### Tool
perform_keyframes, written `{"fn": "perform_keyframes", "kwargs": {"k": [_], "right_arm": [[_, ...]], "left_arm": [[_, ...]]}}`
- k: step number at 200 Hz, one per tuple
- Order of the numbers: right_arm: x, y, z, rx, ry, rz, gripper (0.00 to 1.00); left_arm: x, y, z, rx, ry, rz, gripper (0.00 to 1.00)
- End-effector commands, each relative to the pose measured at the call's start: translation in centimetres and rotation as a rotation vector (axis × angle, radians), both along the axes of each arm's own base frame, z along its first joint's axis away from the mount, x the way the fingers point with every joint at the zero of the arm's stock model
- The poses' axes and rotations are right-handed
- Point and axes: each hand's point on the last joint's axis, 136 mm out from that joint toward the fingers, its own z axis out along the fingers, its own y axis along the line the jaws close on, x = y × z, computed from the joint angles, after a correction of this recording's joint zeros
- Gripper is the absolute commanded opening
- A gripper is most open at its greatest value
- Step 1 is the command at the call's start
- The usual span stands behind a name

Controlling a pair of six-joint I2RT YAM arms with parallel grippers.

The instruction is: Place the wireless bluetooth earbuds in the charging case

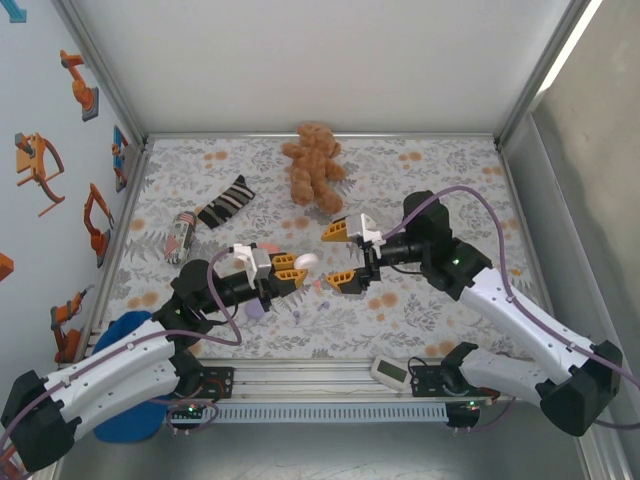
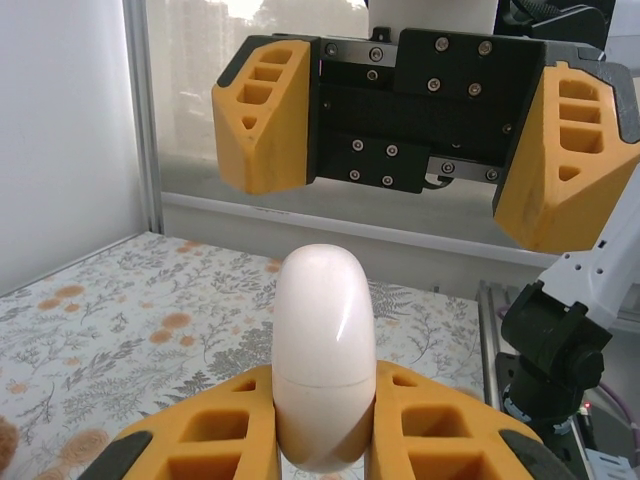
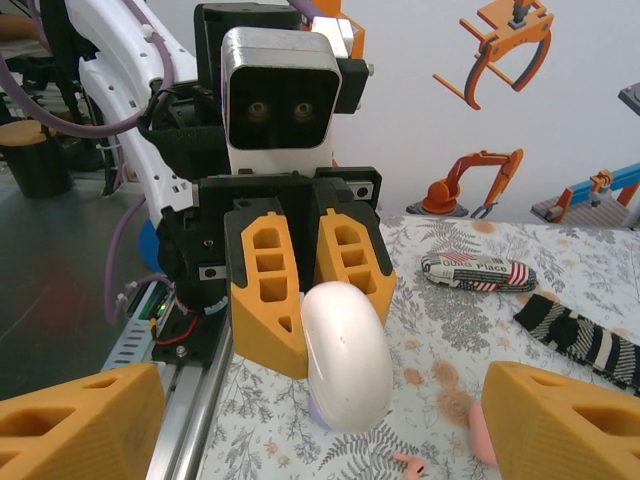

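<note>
The left pincer [image 1: 295, 268] is closed tight on the white case [image 2: 325, 360]. It grips the case by one end above the desk [image 1: 430, 190], and the free rounded end points toward the right pincer [image 1: 338, 257]. That pincer stands wide open just in front of the case, not touching it and holding nothing. A small pink earbud [image 3: 408, 463] lies on the desk below, between the two pincers.
</note>
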Motion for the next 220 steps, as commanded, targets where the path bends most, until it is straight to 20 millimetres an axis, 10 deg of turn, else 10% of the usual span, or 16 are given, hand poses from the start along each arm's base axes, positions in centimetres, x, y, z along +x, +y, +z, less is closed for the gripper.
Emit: {"fn": "perform_keyframes", "kwargs": {"k": [1,220], "right_arm": [[-0.4,0.5,1.6,0.042,-0.023,0.04,0.8],[-0.2,3.1,-1.3,-0.059,0.067,0.094,0.47]], "left_arm": [[-0.6,0.0,1.7,-0.036,-0.05,-0.029,0.0],[-0.7,0.1,1.8,-0.043,-0.056,-0.03,0.0]]}}
